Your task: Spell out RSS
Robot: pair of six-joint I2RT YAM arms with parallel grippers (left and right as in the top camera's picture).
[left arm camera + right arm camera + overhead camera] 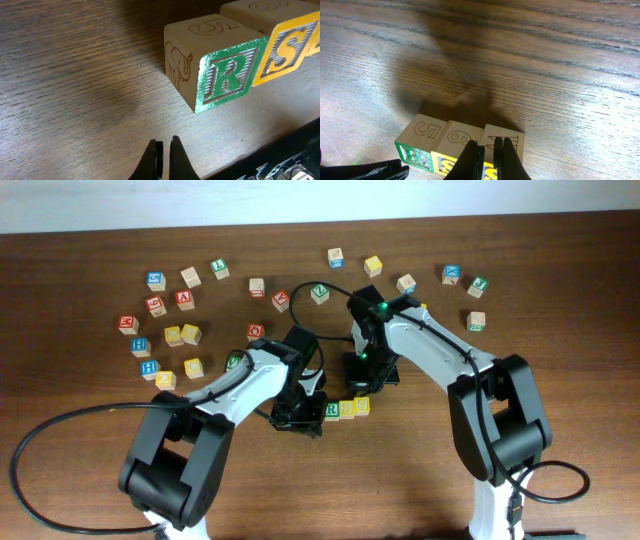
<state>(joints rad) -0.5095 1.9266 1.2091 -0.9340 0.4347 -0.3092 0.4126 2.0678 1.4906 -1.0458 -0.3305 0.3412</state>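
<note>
Three cubes stand touching in a row near the table's middle front: the green-bordered R cube [332, 410], a yellow S cube [347, 408] and a second yellow cube [362, 405]. The left wrist view shows the R cube [227, 75] with an elephant on its side, and the S cube [285, 47] next to it. The right wrist view shows their tops [422, 131], [461, 137], [512, 142]. My left gripper [163, 150] is shut and empty, just left of the R cube. My right gripper [490, 152] is shut and empty, above the row.
Several other letter cubes lie scattered across the table's back half, such as a yellow pair [182, 335] at the left and a green-lettered cube [319, 293] behind the arms. A black cable [60, 430] loops at the front left.
</note>
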